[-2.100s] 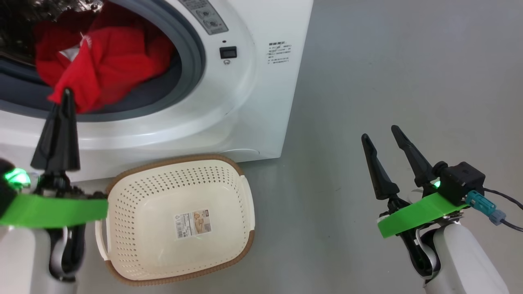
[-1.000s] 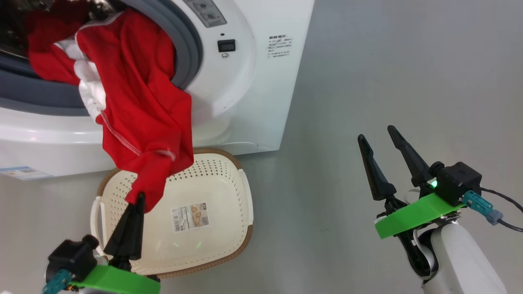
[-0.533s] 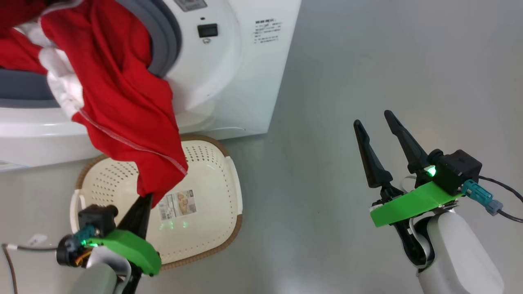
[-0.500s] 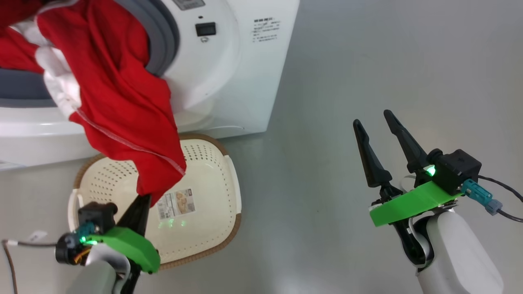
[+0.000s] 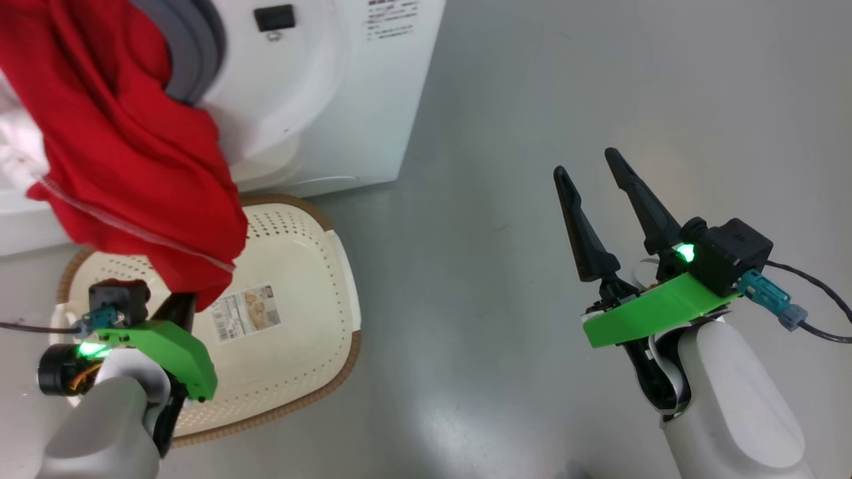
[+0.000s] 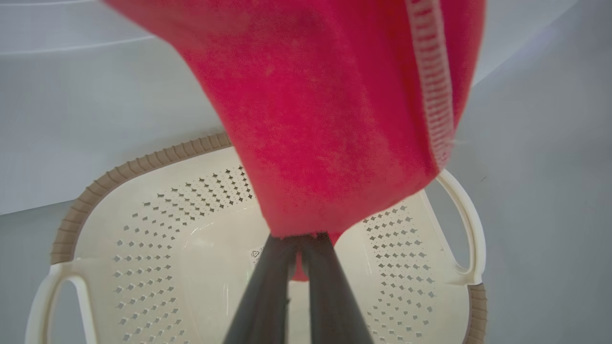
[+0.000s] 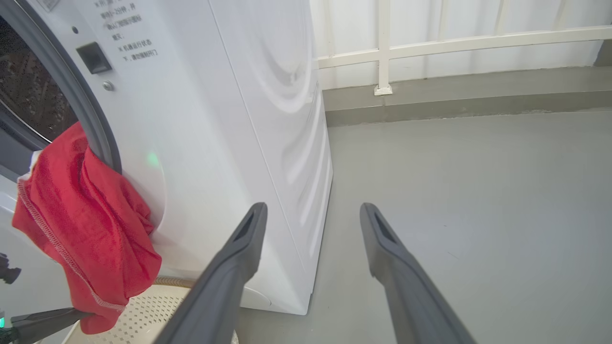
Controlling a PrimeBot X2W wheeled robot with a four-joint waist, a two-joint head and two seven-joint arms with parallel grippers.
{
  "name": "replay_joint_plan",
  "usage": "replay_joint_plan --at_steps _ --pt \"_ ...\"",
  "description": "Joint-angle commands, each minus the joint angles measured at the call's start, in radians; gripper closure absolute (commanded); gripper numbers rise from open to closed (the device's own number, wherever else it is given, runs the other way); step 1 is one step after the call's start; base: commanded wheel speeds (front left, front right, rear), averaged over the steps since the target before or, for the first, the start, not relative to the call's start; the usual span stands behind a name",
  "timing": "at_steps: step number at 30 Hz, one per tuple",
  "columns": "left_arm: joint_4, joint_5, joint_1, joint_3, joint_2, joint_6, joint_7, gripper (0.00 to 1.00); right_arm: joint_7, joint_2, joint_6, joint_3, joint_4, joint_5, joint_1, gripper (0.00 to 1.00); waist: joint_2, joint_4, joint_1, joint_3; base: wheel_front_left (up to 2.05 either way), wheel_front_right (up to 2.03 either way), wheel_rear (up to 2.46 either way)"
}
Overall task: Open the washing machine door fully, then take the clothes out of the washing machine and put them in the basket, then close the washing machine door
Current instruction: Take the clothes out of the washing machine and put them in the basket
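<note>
A red garment of the clothes (image 5: 126, 153) hangs stretched from the washing machine (image 5: 333, 100) opening down to my left gripper (image 5: 188, 301), which is shut on its lower corner. In the left wrist view the left gripper (image 6: 300, 237) pinches the clothes (image 6: 325, 119) just above the basket (image 6: 143, 162). The cream basket (image 5: 333, 266) lies on the floor against the machine's front, nothing in it but its paper label. My right gripper (image 5: 585, 161) stands open over bare floor, far to the right. The washing machine door is out of view.
The right wrist view has the right gripper (image 7: 313, 206) open beside the washing machine (image 7: 248, 119), with the clothes (image 7: 81, 215) draped over its grey ring. A white railing (image 7: 382, 48) runs behind on a grey floor (image 7: 478, 191). A cable (image 5: 809, 319) trails from the right wrist.
My left gripper has drawn the red garment out of the drum and down over the basket. The head camera has turned, shifting the whole picture left. The right gripper stays open.
</note>
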Motion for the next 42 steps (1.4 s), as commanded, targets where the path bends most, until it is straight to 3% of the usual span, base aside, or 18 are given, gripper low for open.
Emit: replay_joint_plan --at_steps 1,8,10,22,42 --pt "0.010 -0.016 -0.018 0.006 0.040 -0.003 -0.005 0.98 -0.005 0.013 0.002 0.021 -0.026 -0.006 -0.001 0.00 0.0000 -0.023 0.0000 0.021 0.00 0.00 0.00" --pt "0.045 -0.074 -0.063 -0.062 0.053 -0.003 -0.005 0.50 -0.005 0.021 0.002 0.018 -0.029 -0.009 -0.001 0.00 0.0000 -0.033 0.0000 0.035 0.00 0.00 0.00" --pt "0.045 -0.088 -0.068 -0.072 0.054 -0.003 -0.005 0.00 -0.005 0.022 0.002 0.014 -0.029 -0.010 -0.001 0.00 0.0000 -0.032 0.0000 0.035 0.00 0.00 0.00" --pt "-0.017 -0.155 -0.053 -0.053 0.064 -0.003 -0.005 0.00 -0.005 0.017 0.002 0.001 -0.022 -0.016 -0.002 0.00 0.0000 0.000 0.0000 0.009 0.00 0.00 0.00" --pt "-0.273 -0.014 0.073 0.245 0.049 -0.003 -0.006 0.00 -0.005 -0.008 0.002 -0.017 -0.016 -0.014 0.024 0.00 0.0000 0.064 0.0000 -0.057 0.00 0.00 0.00"
